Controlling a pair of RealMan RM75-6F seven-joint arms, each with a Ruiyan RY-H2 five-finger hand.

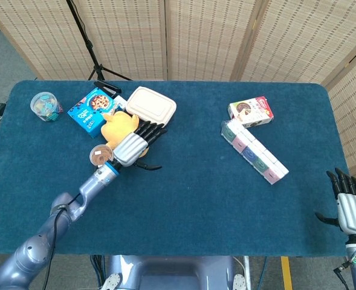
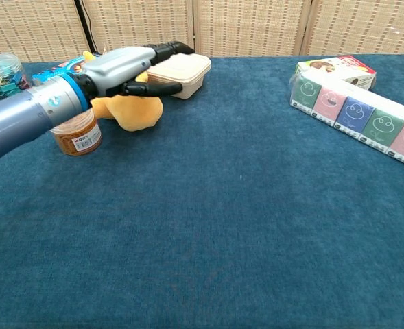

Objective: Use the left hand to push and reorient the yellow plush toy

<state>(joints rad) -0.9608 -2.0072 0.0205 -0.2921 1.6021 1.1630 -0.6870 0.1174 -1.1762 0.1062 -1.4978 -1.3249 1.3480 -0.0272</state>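
Observation:
The yellow plush toy (image 1: 116,125) (image 2: 134,112) lies at the back left of the table, between a beige lidded container and a small brown jar. My left hand (image 1: 133,145) (image 2: 125,68) hovers flat and open over the toy's near right side, fingers stretched toward the container. Whether it touches the toy cannot be told. My right hand (image 1: 349,206) is open at the table's front right edge, far from the toy, and shows only in the head view.
A beige lidded container (image 1: 151,106) (image 2: 177,71) sits just behind the toy. A brown jar (image 1: 99,156) (image 2: 77,133), a blue cookie box (image 1: 92,109) and a clear tub (image 1: 45,105) stand left. A row of tissue packs (image 1: 255,151) (image 2: 359,118) and a small box (image 1: 251,112) lie right.

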